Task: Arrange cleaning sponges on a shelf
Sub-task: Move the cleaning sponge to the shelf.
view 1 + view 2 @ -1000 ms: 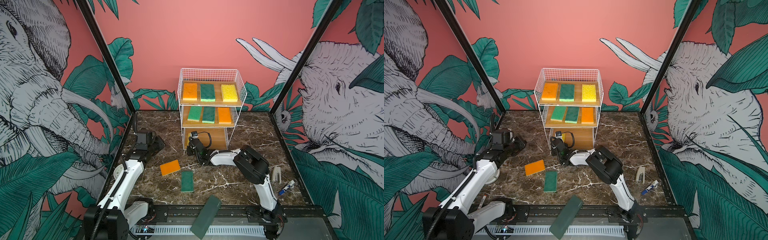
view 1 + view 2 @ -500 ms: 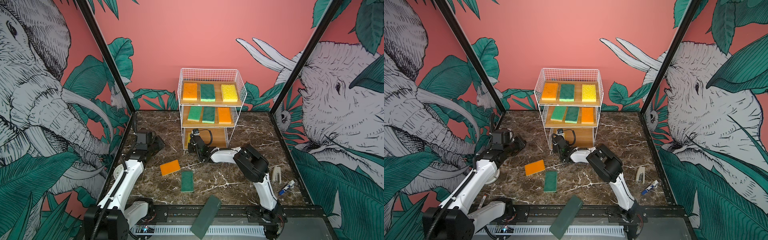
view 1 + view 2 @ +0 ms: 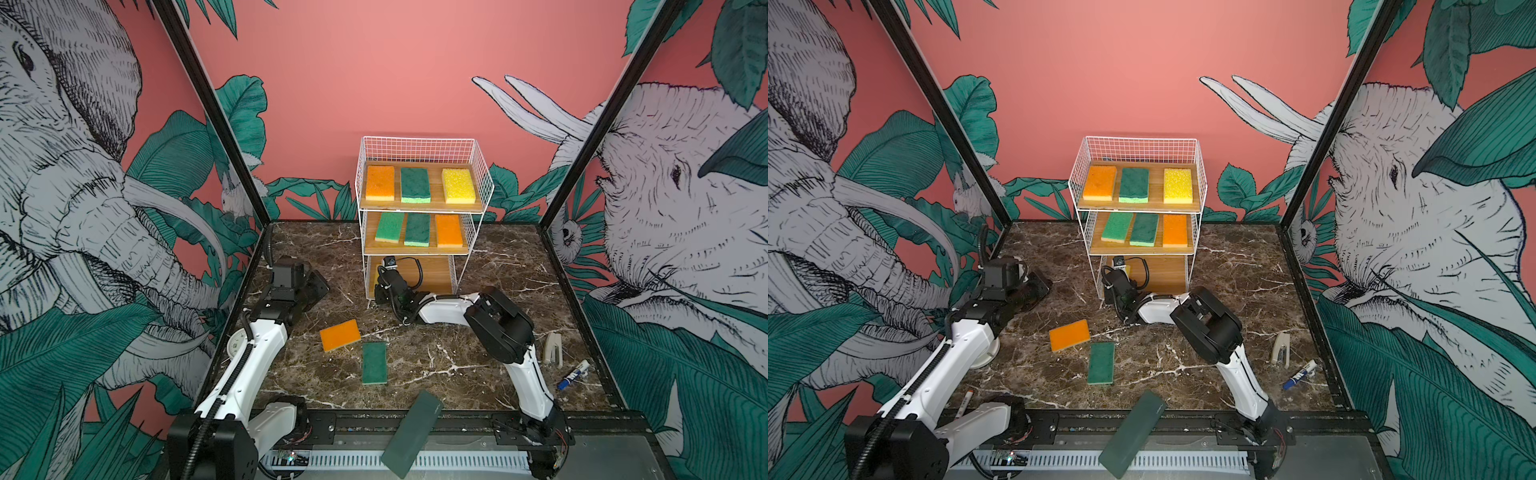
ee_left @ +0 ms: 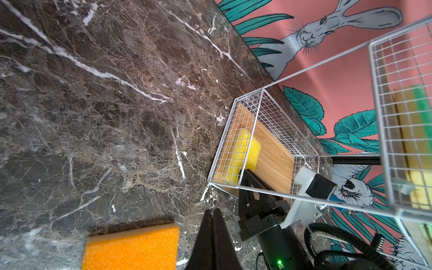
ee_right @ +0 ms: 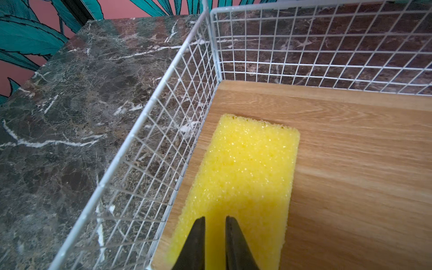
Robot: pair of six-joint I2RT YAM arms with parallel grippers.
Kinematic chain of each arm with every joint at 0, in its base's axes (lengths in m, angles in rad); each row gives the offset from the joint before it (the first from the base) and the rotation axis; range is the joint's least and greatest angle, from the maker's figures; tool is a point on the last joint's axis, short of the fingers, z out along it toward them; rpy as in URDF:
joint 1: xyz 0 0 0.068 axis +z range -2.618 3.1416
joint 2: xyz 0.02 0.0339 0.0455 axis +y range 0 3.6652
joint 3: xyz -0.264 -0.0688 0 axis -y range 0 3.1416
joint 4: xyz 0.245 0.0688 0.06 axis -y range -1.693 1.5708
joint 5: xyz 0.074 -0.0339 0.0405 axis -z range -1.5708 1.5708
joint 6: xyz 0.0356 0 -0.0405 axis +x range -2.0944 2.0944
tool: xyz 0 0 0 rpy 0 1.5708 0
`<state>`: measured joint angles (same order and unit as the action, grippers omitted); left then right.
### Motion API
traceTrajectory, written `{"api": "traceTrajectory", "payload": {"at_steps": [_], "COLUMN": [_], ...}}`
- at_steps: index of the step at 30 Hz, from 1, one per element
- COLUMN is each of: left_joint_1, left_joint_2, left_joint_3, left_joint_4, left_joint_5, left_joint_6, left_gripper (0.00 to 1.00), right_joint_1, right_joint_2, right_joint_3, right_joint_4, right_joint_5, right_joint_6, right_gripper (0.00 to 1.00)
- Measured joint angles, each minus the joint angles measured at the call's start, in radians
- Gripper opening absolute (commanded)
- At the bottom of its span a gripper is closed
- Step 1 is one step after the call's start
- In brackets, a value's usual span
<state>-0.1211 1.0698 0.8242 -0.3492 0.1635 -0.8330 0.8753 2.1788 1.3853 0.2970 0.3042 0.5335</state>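
Yellow sponge (image 5: 238,177) lies flat on bottom board of shelf (image 3: 482,183), hard against the wire side wall; in the right wrist view it runs from right gripper (image 5: 215,221) toward 12 o'clock, fingertips (image 5: 198,224) over its near end. Jaws narrow, a slim gap between them, sponge not pinched. Versus a second ago: gap has widened slightly and the right arm has pushed deeper under the middle board. Left gripper (image 4: 213,214) fully closed, empty, unmoved, orange sponge (image 4: 131,249) at its 9 o'clock on the marble table (image 3: 498,257). Green sponge (image 3: 374,363) at orange's 5 o'clock in both top views
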Motion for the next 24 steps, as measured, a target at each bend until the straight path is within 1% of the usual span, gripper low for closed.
{"api": "traceTrajectory", "payload": {"at_steps": [13,15,17,20,24], "left_joint_1": [0.000,0.000,0.000,0.000,0.000], "left_joint_2": [0.000,0.000,0.000,0.000,-0.005], "left_joint_3": [0.000,0.000,0.000,0.000,0.000], "left_joint_4": [0.004,0.004,0.004,0.003,0.001], "left_joint_5": [0.000,0.000,0.000,0.000,-0.003], "left_joint_6": [-0.001,-0.001,-0.001,-0.001,0.000], "left_gripper": [0.06,0.06,0.07,0.09,0.10], "right_joint_1": [-0.013,-0.013,-0.013,-0.010,-0.001], "right_joint_2": [0.019,0.019,0.018,0.015,-0.016], "right_joint_3": [0.027,0.026,0.024,0.021,-0.005], "right_joint_4": [-0.008,-0.005,0.001,0.002,-0.003], "right_joint_5": [0.003,0.003,0.002,0.003,0.005], "right_joint_6": [-0.031,-0.042,-0.057,-0.093,-0.139], "right_gripper": [0.21,0.27,0.36,0.44,0.47]}}
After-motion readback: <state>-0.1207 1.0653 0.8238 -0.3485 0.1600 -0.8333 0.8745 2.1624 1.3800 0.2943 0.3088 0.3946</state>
